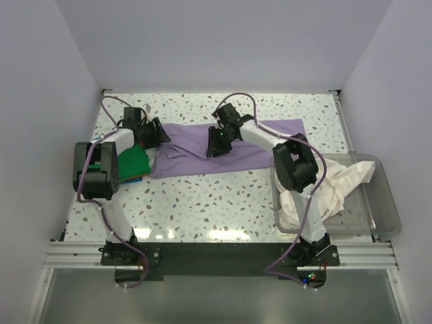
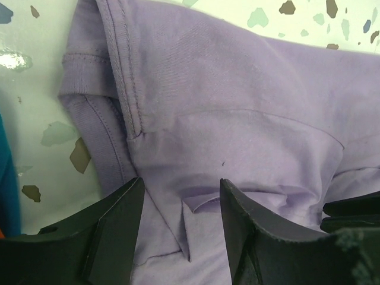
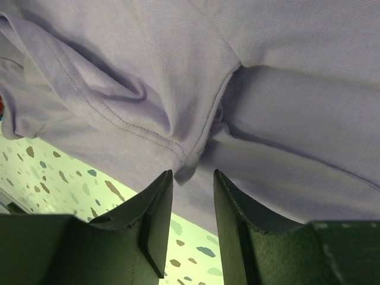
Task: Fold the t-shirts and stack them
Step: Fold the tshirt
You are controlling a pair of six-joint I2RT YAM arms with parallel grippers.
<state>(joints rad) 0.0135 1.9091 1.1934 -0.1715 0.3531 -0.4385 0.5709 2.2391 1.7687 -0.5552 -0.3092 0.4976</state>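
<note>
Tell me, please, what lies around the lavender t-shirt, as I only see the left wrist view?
Observer: A green t-shirt lies flat just left of the lavender t-shirt.
Operator: Where is the white one?
Observer: The cream t-shirt is heaped in the clear bin on the right side.
Operator: And the right gripper?
Observer: The right gripper is down at the lavender cloth's middle, jaws narrowly apart at a seam ridge.

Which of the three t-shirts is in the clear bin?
The cream white t-shirt, bunched up in the clear bin on the right. The lavender t-shirt lies spread on the table; the green t-shirt sits at the left.
</note>
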